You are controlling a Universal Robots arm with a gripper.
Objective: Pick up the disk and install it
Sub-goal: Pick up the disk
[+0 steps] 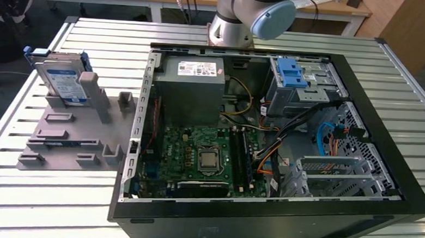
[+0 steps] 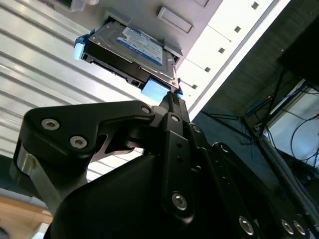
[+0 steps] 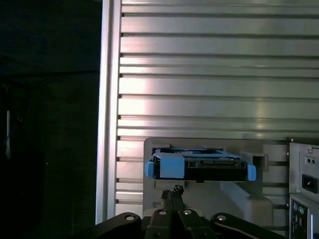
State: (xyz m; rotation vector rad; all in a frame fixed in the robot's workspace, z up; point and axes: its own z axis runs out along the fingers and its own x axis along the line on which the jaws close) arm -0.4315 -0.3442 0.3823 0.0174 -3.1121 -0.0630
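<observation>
**Going for the disk, upright in the grey fixture on the exterior view's left of the computer case.**

Approaching with the gripper closed on nothing, near the disk's blue bracket and well clear of the computer case. Probably best to open wide, centre across the narrow edges, come in square and clamp the metal body rather than the flexible plastic. Carries a white-and-blue label, with print too small to read.

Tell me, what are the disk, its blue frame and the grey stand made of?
The disk looks like silver metal, shiny on its edge, with a paper-like label. Its blue bracket looks like smooth plastic. The grey stand under it looks matte, probably plastic, though I can't be sure.
</observation>
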